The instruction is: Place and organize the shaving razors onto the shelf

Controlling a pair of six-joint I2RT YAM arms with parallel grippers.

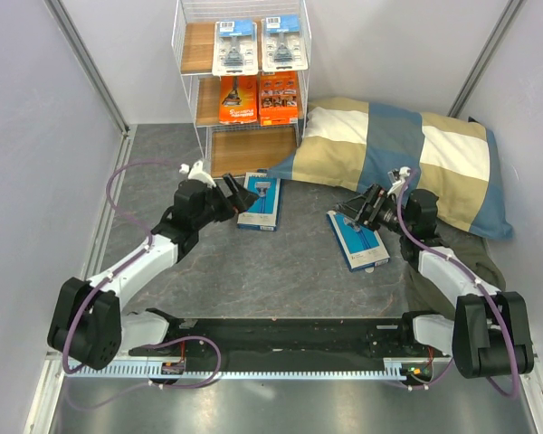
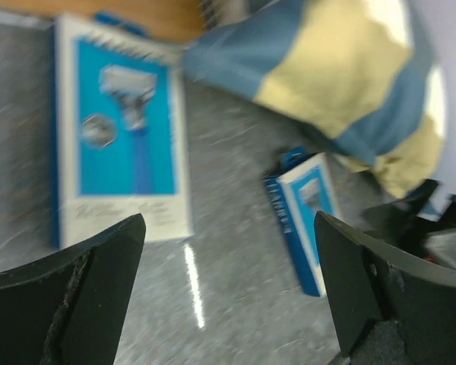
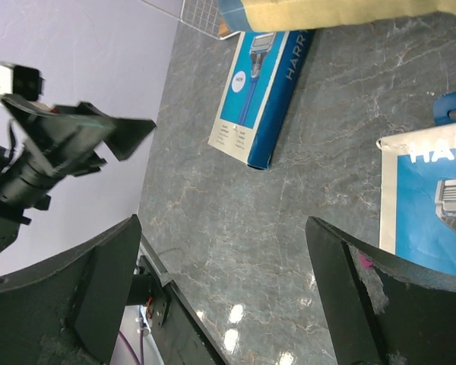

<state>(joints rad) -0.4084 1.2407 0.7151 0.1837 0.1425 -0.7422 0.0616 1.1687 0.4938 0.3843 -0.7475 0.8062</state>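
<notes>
My way to the bottom tier (image 1: 244, 151) of the shelf (image 1: 197, 50) is open only on its left front; the pillow (image 1: 407, 149) corner crowds its right. One blue box (image 1: 258, 201) lies just before it, by my left gripper (image 1: 232, 193); bare floor (image 1: 299, 258) separates it from the other blue box (image 1: 357, 240)

Even, bright overhead light — soft shadows; left wrist view motion-blurred, glare streak on the table (image 2: 194, 281).

My R gripper (image 3: 222, 228) hangs w/ jaws wide apart over grey worktop (image 3: 205, 190). One blue razor box (image 3: 262, 91) lies flat ahead, far end at pillow (image 3: 327, 11). 2nd blue box (image 3: 429, 205) is cut off at right edge. L gripper (image 3: 76, 125) is at left.
</notes>
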